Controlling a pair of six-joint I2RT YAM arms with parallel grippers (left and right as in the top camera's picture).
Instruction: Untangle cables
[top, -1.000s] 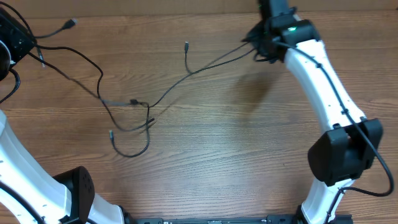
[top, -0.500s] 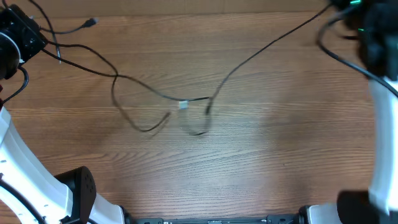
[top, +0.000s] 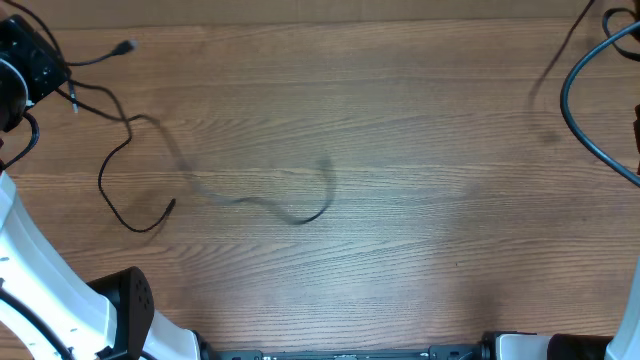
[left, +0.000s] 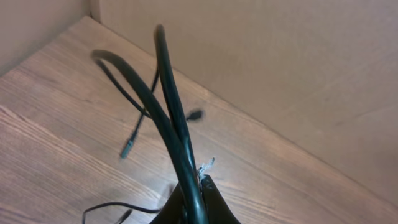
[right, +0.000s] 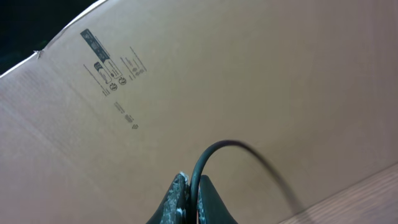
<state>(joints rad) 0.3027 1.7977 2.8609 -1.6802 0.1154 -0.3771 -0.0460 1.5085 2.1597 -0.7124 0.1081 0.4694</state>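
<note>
Okay, the cables (top: 102, 185) are thin, limp and nearly weightless. They'll follow any pull and whip about rather than hold a shape, so I'd expect tugging to tighten a knot as easily as free it. The best places to take hold look like just behind a plug, where there's something to stop the pads sliding, or close beside a crossing.

Most of the cord lies on the left half of the wooden table (top: 420, 270). One loop hangs down from the far left corner. One plug end (top: 126, 46) points right near the back edge. A faint smeared strand (top: 300, 218) runs across the middle, too blurred for me to say whether it touches the wood. A thin line also rises toward the far right corner, beside the thicker arm wire (top: 568, 100).

The left gripper (left: 194, 202) is reached out to the far left corner. Its jaws are pinched together on two strands that arc up out of them.

The right gripper (right: 188, 199) is off the overhead's right edge. It is tilted up at the cardboard wall (right: 249, 74), with only a sliver of table showing. Its jaws are closed on a single strand curving away to the right.
</note>
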